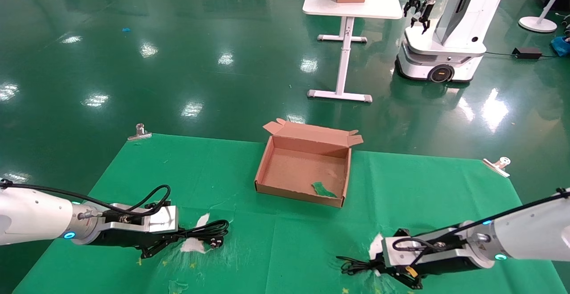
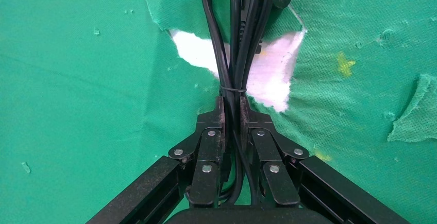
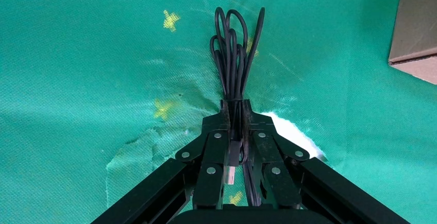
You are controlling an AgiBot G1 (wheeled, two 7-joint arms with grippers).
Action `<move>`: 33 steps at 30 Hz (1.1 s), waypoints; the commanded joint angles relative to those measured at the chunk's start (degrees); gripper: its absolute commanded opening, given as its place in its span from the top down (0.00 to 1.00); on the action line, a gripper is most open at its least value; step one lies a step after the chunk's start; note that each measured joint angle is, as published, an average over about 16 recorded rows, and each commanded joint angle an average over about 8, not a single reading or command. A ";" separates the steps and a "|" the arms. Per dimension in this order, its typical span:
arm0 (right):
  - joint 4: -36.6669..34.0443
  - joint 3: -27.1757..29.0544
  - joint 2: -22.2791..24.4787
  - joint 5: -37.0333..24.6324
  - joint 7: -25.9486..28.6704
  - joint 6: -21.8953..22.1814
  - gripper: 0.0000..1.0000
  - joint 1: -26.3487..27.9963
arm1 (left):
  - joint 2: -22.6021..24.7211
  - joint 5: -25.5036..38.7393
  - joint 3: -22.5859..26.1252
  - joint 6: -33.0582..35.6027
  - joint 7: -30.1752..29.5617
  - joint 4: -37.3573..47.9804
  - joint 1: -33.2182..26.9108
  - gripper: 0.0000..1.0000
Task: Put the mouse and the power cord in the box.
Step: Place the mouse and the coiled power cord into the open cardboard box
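Power cord [image 1: 207, 232] on green cloth [image 1: 267, 249] near-left of open box [image 1: 303, 169], left gripper [image 1: 171, 239] clenched on it, right gripper [image 1: 378, 267] at near right; left wrist view, fingers [image 2: 219, 118] pinching cord loops [image 2: 237, 54]; right wrist view, jaws clamping thin cable bundle [image 3: 236, 54], mouse body unseen.

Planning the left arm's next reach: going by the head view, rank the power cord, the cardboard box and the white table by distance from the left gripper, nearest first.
1. power cord: clamped in the left gripper, near left of the cloth.
2. box: open, mid-cloth, ahead and toward the right.
3. white table: far across the floor, beyond the box.
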 commanded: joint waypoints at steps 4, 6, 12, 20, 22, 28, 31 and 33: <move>-0.25 0.68 1.01 0.98 0.32 -0.65 1.00 0.65 | -0.95 -0.86 -0.59 1.71 -0.90 0.35 -1.15 1.00; -0.51 1.61 2.44 2.32 0.72 -1.49 1.00 1.75 | -1.95 -2.01 -1.39 3.56 -1.96 0.62 -2.67 1.00; 0.31 3.63 7.07 5.22 2.18 -3.54 1.00 8.53 | -3.64 -6.83 -4.73 7.77 -6.26 1.01 -8.14 1.00; 5.19 3.33 4.60 4.62 4.91 -0.25 1.00 18.95 | 1.68 -12.58 -8.78 0.15 -12.63 0.38 -14.88 1.00; 5.65 3.65 1.72 5.10 5.32 1.45 1.00 19.42 | 3.72 -13.51 -9.47 -3.89 -13.60 0.14 -16.24 1.00; 3.90 5.15 -7.86 7.35 5.33 10.60 1.00 15.72 | 7.42 -14.69 -10.40 -13.10 -14.29 0.09 -18.74 1.00; 3.26 5.78 -11.13 8.27 5.17 18.44 1.00 12.48 | 7.66 -14.72 -10.45 -14.83 -13.78 0.36 -19.09 1.00; 3.50 6.13 -12.42 8.93 5.35 23.54 1.00 9.91 | 7.41 -14.58 -10.36 -15.04 -13.31 0.67 -18.95 1.00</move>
